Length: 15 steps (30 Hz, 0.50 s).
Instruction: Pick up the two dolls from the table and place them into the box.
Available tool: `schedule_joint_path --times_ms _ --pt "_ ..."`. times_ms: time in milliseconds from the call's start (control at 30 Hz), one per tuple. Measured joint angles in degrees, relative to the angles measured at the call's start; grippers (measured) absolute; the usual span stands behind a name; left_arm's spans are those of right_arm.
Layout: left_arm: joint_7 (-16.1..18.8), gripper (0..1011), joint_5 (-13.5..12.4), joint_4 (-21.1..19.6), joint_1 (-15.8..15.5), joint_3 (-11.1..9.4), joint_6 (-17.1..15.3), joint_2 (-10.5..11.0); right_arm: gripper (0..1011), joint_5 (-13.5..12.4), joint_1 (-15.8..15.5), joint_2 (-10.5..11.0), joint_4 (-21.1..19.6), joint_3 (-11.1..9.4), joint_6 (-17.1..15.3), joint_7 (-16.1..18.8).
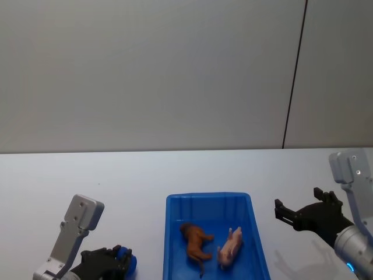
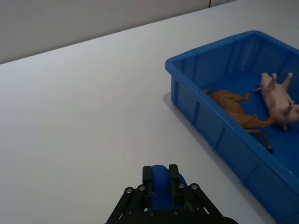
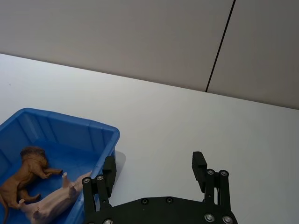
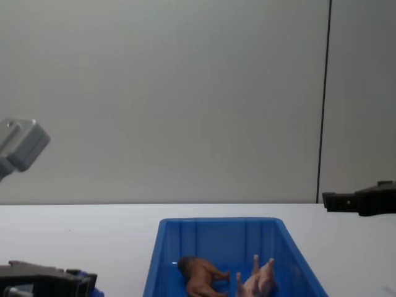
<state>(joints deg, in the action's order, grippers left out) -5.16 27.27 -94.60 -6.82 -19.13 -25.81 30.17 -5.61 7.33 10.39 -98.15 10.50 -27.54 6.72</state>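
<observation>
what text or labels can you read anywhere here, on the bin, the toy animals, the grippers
None: no readable text, label, brand, number or sign.
Blue bin: plain ribbed plastic, no marking.
Brown lion figurine and pink pig figurine, lying in the bin: no print.
Left gripper, shut on a small blue ball: screws, no lettering.
Right gripper, open: screws, no lettering.
White table: bare.

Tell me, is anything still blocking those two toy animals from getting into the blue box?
Nothing visible is: the brown doll and the pink doll already lie inside the box. The right gripper hangs open beside the box. The left gripper is shut on a blue ball on the table.
</observation>
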Motion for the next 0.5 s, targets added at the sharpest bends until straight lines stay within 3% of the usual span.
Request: schedule_joint_path --times_ms 500 --pt "-3.35 124 -1.32 -2.32 -1.0 0.75 6.65 0.09 1001 0.0 0.0 0.0 0.0 0.0 0.0 0.0"
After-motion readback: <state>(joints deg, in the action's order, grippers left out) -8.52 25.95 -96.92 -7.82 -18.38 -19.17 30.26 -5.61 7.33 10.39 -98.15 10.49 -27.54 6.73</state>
